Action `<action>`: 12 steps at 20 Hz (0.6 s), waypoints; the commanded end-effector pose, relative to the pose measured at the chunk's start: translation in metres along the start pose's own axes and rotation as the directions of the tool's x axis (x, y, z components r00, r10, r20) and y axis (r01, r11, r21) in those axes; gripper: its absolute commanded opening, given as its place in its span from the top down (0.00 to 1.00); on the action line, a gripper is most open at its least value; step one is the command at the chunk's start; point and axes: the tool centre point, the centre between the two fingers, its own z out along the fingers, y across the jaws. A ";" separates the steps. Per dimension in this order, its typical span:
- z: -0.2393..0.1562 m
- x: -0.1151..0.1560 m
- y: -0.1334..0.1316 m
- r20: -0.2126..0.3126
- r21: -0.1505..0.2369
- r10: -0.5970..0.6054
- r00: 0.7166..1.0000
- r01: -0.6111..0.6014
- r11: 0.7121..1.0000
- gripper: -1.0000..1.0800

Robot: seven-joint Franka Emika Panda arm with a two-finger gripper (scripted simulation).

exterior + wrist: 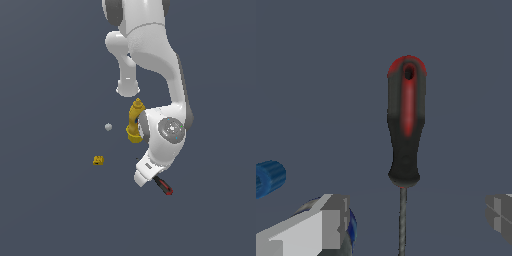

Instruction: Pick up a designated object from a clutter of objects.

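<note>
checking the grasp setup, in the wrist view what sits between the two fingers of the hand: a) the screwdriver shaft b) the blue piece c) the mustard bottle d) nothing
a: the thin shaft of the screwdriver runs down between the fingers of the open hand, untouched, while the blue piece lies off to one side.

White Panda arm reaches down from top of exterior view, elbow bent, wrist low over floor. Gripper (406,222) points downward, largely hidden behind wrist housing in exterior view. In wrist view fingers (316,225) stand wide apart, one at each side of frame, nothing clamped between them.
</note>
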 end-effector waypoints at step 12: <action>0.045 0.000 0.000 -0.001 -0.001 -0.003 1.000 0.003 1.000 0.04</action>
